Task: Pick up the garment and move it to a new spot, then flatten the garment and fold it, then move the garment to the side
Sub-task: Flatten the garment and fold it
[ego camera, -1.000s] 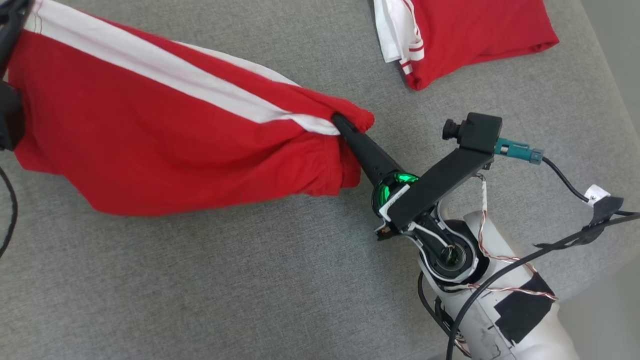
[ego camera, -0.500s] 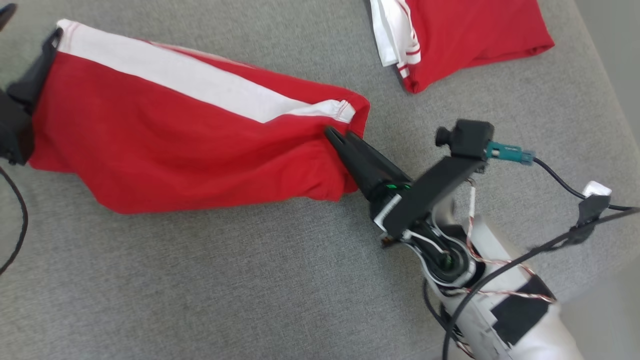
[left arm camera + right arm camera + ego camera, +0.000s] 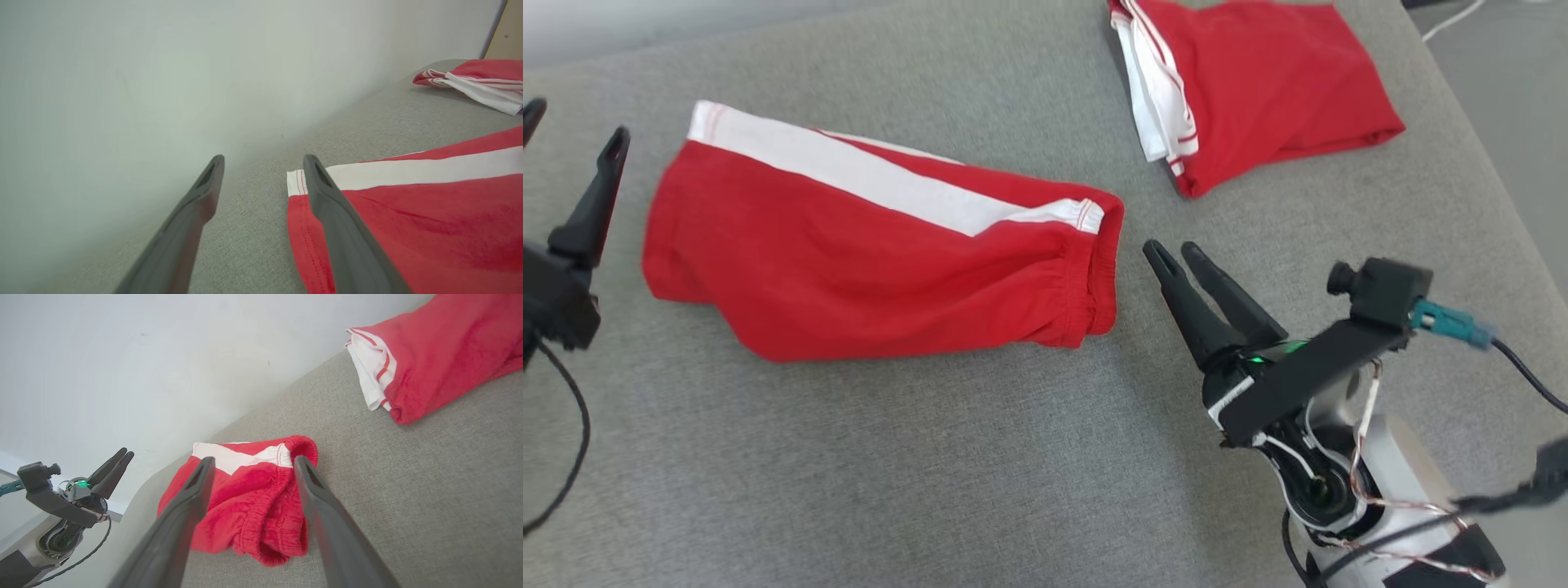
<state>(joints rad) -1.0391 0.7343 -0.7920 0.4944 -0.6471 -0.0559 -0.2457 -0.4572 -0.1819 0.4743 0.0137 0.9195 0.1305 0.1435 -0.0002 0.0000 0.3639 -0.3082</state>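
On the grey cushion (image 3: 947, 474), a little left of centre in the head view, lies the garment (image 3: 874, 269), a pair of red shorts with a white side stripe; it is spread fairly flat, its long axis running from about 10 o'clock to 3 o'clock, the gathered elastic waistband at the 3 o'clock end and the leg hem at the 9 o'clock end.

At 9 o'clock of that view the left gripper (image 3: 575, 124) stands just off the hem end, apart from the cloth, its two dark fingers spread wide and holding nothing; the left wrist view has one finger crossing in front of the white corner of the hem and the other over bare cushion, with a clear gap between them.

At 4 o'clock the right gripper (image 3: 1172, 249) points toward 11 o'clock at the waistband, near it but with a strip of cushion between tips and cloth; from the head's angle its fingers form an open V, and the right wrist view shows them wide apart and empty, framing the bunched waistband that lies beyond them.

At 1 o'clock, well apart from the shorts, a folded pile (image 3: 1258, 90) of red cloth with white trim lies near the cushion's far edge; a pale wall (image 3: 122, 81) rises behind the cushion in both wrist views; a black cable (image 3: 572, 441) loops at 8 o'clock below the left arm.
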